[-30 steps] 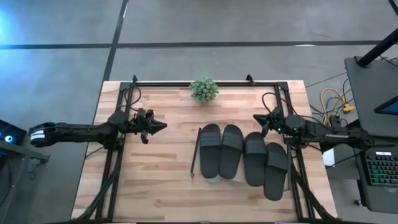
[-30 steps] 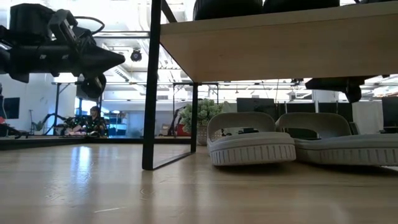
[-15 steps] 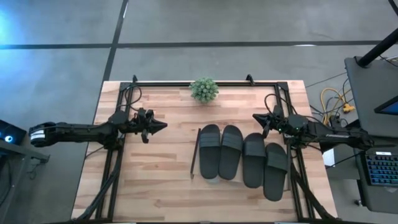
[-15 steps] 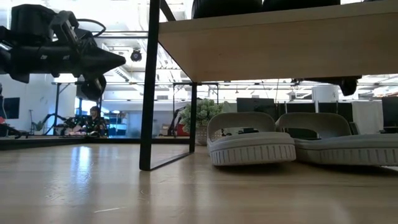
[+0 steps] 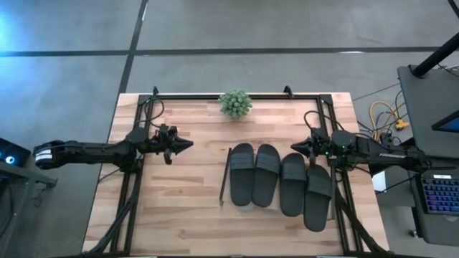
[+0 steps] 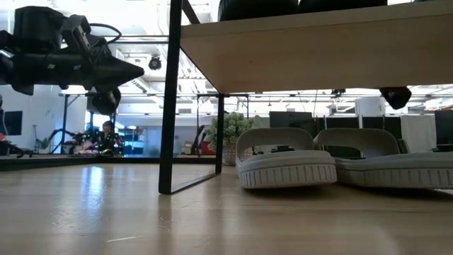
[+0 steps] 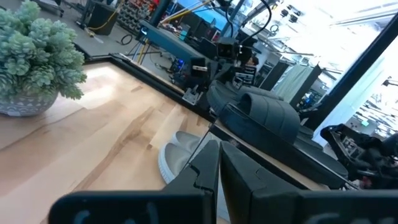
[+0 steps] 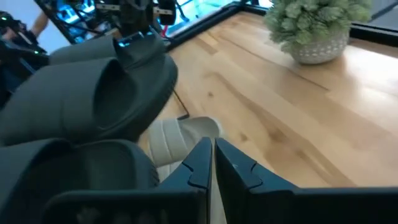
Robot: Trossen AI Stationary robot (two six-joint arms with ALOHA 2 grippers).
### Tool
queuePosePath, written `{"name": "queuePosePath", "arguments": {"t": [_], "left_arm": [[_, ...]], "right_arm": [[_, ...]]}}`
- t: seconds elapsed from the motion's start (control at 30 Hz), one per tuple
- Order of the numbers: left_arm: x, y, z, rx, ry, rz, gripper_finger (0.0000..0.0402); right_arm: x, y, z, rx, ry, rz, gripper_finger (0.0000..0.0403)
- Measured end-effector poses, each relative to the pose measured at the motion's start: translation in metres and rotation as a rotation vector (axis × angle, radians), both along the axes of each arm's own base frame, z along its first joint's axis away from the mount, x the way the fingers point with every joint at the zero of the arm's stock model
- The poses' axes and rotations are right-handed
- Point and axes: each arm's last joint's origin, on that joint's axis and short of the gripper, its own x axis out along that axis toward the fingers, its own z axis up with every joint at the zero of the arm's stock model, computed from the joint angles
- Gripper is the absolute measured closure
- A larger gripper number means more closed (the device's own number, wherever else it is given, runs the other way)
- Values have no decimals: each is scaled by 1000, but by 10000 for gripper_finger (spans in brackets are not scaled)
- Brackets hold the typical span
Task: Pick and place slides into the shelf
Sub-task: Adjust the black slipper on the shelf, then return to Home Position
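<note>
Several black slides (image 5: 267,174) lie side by side on the top board (image 6: 318,49) of the shelf. Two light grey slides (image 6: 287,168) rest sole-down on the table under that board. My right gripper (image 5: 292,147) is shut and empty; it hovers by the far end of the third black slide (image 5: 294,183) and points toward the table's left. In its wrist view the shut fingers (image 8: 200,163) stand to the right of the black slides (image 8: 93,93). My left gripper (image 5: 188,144) is shut and empty. It hangs level over the table's left part and points at the shelf.
A small potted plant (image 5: 235,103) stands at the table's far edge, behind the shelf. A black tube frame (image 5: 215,95) runs around the table's far and side edges. Bare wood lies between the left gripper and the shelf's dark left rail (image 5: 224,175).
My right gripper has swung its tip toward the table's near edge and risen a little. It now points toward the table's left at the slides' far ends. It stays shut. The slides lie as before.
</note>
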Motion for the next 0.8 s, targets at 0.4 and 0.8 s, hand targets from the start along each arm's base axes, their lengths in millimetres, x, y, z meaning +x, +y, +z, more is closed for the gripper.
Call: {"name": "queuePosePath", "arguments": {"t": [0.4,0.8], "left_arm": [[0,1,0,0,-1,19,402],[0,3,0,-1,0,59,402]], "right_arm": [[-1,3,11,39,-33,93,390],[-3,-7,10,-112,-6,-219,390]]}}
